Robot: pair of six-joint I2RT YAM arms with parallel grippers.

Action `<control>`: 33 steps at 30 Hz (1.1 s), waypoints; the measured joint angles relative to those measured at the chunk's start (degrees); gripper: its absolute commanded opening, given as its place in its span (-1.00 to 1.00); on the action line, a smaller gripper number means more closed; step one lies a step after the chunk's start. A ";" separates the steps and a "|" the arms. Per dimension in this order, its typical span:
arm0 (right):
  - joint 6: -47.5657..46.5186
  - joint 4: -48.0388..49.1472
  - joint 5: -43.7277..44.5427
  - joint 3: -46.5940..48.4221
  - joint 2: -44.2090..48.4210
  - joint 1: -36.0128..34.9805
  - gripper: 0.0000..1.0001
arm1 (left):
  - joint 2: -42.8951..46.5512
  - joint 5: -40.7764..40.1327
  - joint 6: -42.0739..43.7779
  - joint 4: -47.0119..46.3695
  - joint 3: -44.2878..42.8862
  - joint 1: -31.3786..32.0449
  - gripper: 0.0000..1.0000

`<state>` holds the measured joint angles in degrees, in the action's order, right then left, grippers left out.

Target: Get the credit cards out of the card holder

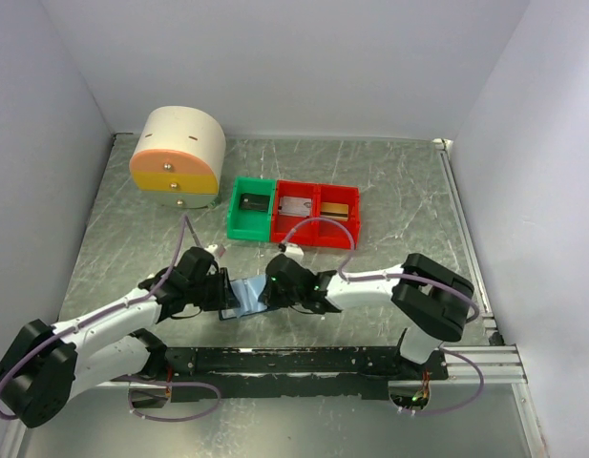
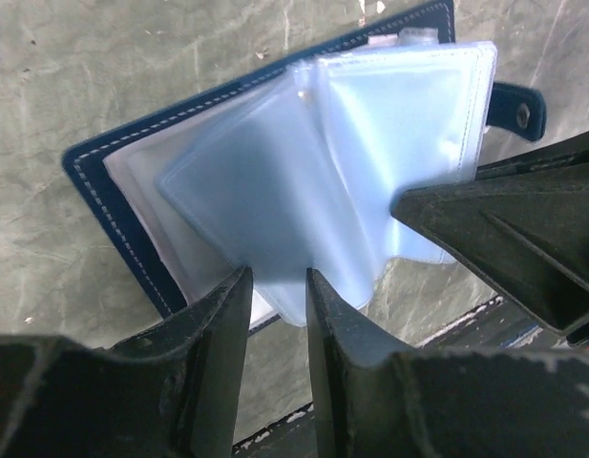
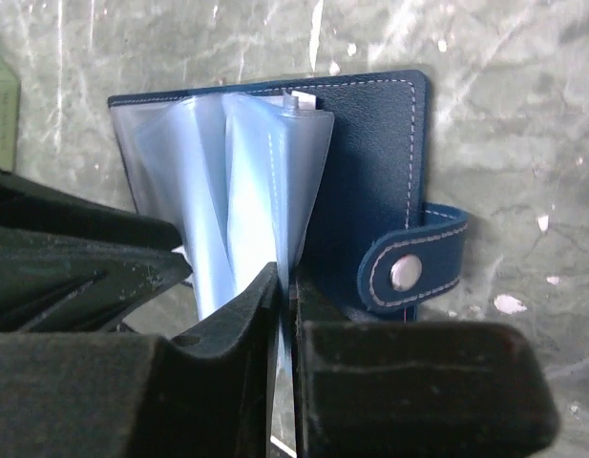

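Right between the two pincers, on the tabletop (image 1: 399, 181), the card holder (image 3: 370, 162) lies open with its navy cover down and its clear plastic sleeves (image 2: 399, 105) fanned up. The left pincer (image 2: 277, 286) is narrowed to a slim gap and has nothing pinched in it. The right pincer (image 3: 284, 286) is squeezed nearly flat on one sleeve. The strap tab (image 3: 413, 272) with its snap sits just off the right pincer's outer finger.

Pose-wise, the left arm (image 1: 103, 334) is stretched out low over the tabletop and reaches in toward the middle. The right arm (image 1: 370, 286) is folded at the elbow and reaches back the other way, so the two pincers face each other almost nose to nose.

Well beyond both pincers is a row of bins: a green bin (image 1: 239, 229), then two red ones. A pale grey credit card (image 1: 294, 208) lies in the middle bin and a gold-tan credit card (image 1: 338, 208) in the end one. Can't tell if any card is left inside the sleeves.
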<state>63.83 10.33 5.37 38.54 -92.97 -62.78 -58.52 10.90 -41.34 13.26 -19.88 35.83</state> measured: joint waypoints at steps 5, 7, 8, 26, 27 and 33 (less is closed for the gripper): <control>-2.56 -13.88 5.73 10.62 -4.35 -1.86 -0.82 | 0.35 -1.86 0.13 1.05 -0.20 0.02 -0.28; -2.80 -19.61 8.61 15.17 -6.88 -3.17 -0.88 | 0.33 -2.51 0.22 1.51 -0.44 0.07 -0.29; -2.86 -21.66 9.88 16.87 -7.76 -3.41 -0.90 | 0.24 -2.93 0.24 1.79 -0.63 0.09 -0.28; -1.31 -18.01 12.33 7.17 -0.37 -4.92 -0.73 | 1.86 -5.29 0.17 3.69 -2.21 0.96 0.24; -1.33 -17.25 11.69 7.02 -0.44 -4.66 -0.73 | 1.07 -5.20 0.17 3.52 -2.21 1.27 0.18; -1.90 -15.45 9.57 7.04 -0.92 -4.15 -0.38 | -0.61 -8.79 -0.04 4.76 -2.73 5.03 0.26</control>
<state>61.93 -5.13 14.94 45.58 -93.89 -66.94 -59.13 2.11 -41.39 18.02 -22.61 40.86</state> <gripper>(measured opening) 0.176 0.555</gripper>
